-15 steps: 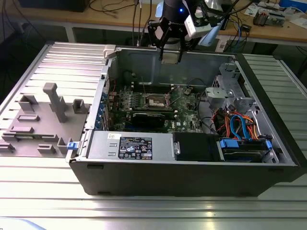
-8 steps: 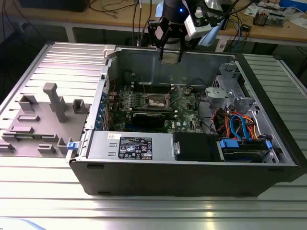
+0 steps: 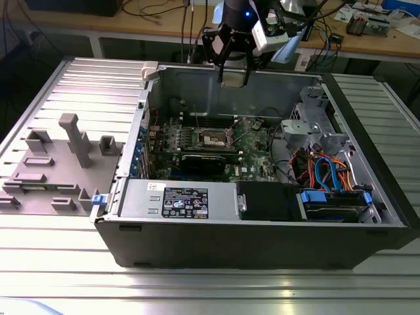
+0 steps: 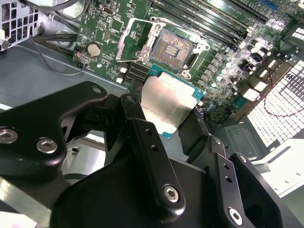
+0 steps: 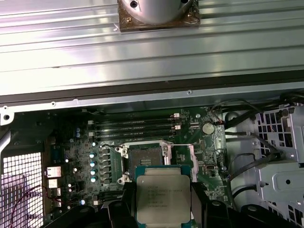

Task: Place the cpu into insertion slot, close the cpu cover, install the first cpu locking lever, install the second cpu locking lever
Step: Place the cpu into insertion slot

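My gripper [image 3: 234, 71] hangs above the rear wall of the open computer case, shut on the cpu [image 3: 234, 77]. In both wrist views the cpu [image 4: 167, 105] [image 5: 163, 194] is a flat silver-grey square pinched at two opposite edges by black fingers [image 4: 142, 130] [image 5: 124, 202]. The insertion slot [image 3: 215, 138] [image 4: 175, 47] [image 5: 144, 154] is a dark square socket on the green board, bare, below and apart from the cpu. The cpu cover [image 4: 134, 40] [image 5: 183, 159] is a thin silvery frame, flipped open beside the socket.
Long memory slots [image 5: 135, 126] [image 4: 213, 19] run beside the socket. A black graphics card [image 3: 207, 161] lies in front of it, with the power supply [image 3: 184, 200] nearer still. A drive cage and cables [image 3: 321, 131] fill the exterior view's right. A grey fixture [image 3: 65, 157] sits outside the case.
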### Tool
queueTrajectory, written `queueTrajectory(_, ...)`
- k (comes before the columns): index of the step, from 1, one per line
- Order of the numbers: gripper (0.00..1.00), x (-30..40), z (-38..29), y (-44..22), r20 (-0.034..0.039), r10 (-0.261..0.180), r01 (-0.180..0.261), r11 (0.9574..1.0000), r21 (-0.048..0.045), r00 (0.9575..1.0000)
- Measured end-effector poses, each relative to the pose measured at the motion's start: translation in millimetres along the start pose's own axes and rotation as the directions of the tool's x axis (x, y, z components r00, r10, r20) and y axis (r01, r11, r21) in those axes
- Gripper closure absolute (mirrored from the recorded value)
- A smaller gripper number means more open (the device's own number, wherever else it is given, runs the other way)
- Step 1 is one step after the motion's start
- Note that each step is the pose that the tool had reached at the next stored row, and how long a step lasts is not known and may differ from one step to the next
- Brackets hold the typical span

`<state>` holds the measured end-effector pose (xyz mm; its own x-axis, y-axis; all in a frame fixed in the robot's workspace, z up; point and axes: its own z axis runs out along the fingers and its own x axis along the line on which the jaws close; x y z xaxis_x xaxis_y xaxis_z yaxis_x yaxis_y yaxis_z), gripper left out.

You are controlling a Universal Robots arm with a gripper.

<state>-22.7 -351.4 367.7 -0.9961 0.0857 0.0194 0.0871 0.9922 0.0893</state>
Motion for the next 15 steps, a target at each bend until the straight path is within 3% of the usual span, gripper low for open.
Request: queueTrajectory(15,0.46,0.0,0.0,0.0,0.0015,0.016,-0.016,0.9999,-0.0004,0.9999)
